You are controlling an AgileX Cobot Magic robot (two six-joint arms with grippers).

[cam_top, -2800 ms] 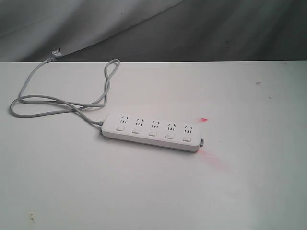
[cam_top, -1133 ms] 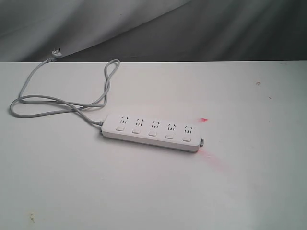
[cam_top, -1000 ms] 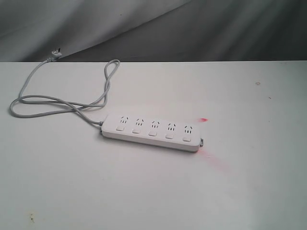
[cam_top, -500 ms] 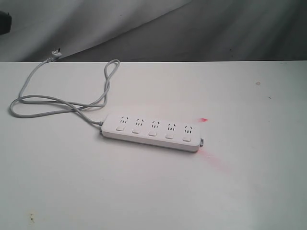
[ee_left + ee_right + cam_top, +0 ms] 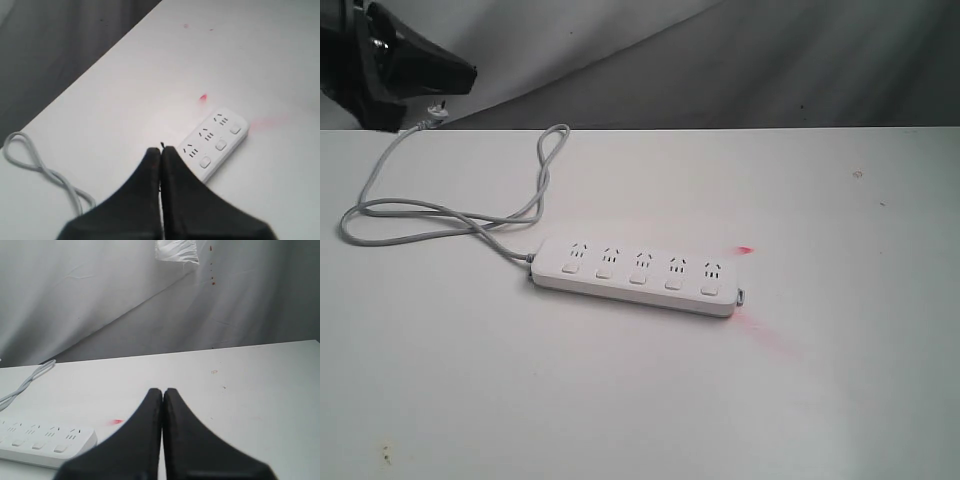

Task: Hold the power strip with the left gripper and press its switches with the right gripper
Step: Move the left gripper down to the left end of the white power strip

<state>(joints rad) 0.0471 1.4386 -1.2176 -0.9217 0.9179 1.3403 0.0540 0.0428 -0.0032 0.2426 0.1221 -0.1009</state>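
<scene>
The power strip [image 5: 635, 277] lies untouched on the white tabletop [image 5: 820, 400]; left fingers [image 5: 145, 192] and right fingers [image 5: 145, 432] hover clenched, empty.

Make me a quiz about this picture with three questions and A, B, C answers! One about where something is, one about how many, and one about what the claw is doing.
1. In the exterior view, the grey cord joins the power strip at its:
A) right end
B) middle
C) left end

2. How many sockets does the strip have?
A) three
B) five
C) seven

3. The left gripper is:
A) shut, holding nothing
B) wide open
C) shut on the cord

Answers:
1 C: the cord enters at the strip's left end.
2 B: five sockets sit in a row.
3 A: its fingers meet with nothing between them.
</scene>
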